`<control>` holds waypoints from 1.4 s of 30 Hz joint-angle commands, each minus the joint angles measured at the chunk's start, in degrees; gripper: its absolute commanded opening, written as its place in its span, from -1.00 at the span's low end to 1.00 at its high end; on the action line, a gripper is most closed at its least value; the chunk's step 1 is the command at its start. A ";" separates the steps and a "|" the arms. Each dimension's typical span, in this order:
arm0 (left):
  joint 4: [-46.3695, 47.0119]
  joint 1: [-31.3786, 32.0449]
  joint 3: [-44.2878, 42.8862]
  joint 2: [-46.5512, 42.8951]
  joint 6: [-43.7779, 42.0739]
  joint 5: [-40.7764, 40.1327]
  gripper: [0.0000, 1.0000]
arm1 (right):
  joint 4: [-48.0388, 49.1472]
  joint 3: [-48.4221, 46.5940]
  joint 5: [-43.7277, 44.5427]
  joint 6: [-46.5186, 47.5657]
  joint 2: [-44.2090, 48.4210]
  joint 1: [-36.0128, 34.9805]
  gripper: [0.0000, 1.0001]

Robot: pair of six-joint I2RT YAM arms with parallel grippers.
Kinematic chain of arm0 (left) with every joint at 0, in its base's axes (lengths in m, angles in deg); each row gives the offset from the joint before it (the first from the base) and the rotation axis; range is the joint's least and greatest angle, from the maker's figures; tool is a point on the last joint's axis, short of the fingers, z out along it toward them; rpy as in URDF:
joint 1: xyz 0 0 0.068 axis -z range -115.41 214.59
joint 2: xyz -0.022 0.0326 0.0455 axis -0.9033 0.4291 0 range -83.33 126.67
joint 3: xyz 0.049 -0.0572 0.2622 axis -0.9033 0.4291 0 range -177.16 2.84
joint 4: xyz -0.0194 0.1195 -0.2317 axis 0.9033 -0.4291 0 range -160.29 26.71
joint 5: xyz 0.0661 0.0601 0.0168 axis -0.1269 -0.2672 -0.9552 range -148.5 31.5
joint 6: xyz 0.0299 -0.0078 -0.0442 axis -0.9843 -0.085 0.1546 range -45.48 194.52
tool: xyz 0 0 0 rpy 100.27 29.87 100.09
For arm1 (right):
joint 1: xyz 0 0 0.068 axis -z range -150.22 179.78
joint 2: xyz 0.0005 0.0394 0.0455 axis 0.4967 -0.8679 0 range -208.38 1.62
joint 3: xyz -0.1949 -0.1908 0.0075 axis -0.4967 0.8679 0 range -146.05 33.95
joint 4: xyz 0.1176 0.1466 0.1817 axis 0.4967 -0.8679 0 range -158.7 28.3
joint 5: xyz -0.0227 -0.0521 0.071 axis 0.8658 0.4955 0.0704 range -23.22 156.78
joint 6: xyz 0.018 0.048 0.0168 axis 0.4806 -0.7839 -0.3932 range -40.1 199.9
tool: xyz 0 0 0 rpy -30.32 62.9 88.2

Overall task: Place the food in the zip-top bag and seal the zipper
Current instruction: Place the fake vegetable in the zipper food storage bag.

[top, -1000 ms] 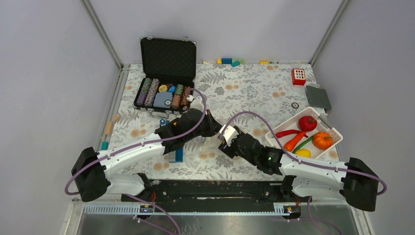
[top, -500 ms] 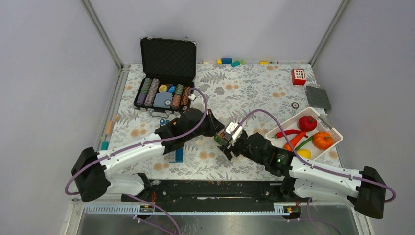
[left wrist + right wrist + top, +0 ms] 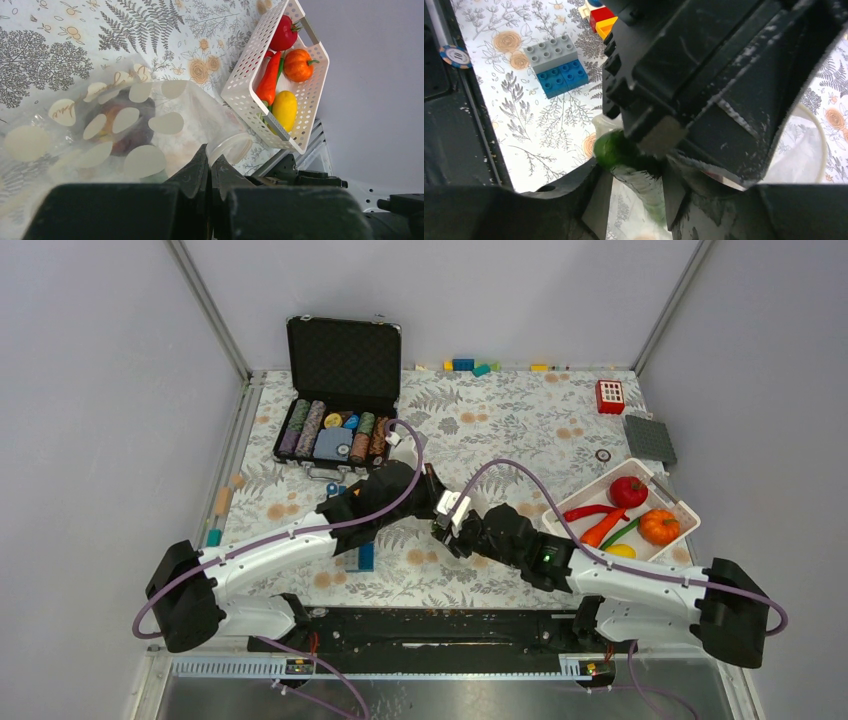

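Note:
My left gripper [image 3: 210, 160] is shut on an edge of the zip-top bag [image 3: 125, 130], clear with cream dots, and holds it up off the table. A dark purplish piece shows inside the bag. My right gripper [image 3: 634, 175] sits right beside the left gripper [image 3: 432, 502] at the bag. A green pod [image 3: 616, 150] lies slantwise between its fingers, touching both, with its lower end behind bag plastic. The white basket [image 3: 600, 485] at the right holds the tomato [image 3: 628, 491], pumpkin [image 3: 659, 526], chili [image 3: 590, 511], carrot [image 3: 603, 530] and yellow piece [image 3: 620, 552]. I cannot make out the zipper.
An open black case of poker chips [image 3: 335, 430] stands at the back left. Grey and blue blocks [image 3: 556, 67] lie under the arms. A red toy [image 3: 610, 396] and a grey plate [image 3: 650, 438] sit at the back right. More blocks [image 3: 470, 366] line the far edge.
My right gripper has swung a little left and up against the left gripper, carrying the green pod to the bag. The left arm has held still.

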 commanded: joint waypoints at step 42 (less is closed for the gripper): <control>-8.76 -0.19 -1.92 -7.35 -6.39 -0.56 -1.00 | -10.99 -2.33 1.20 -5.45 7.41 -0.35 0.89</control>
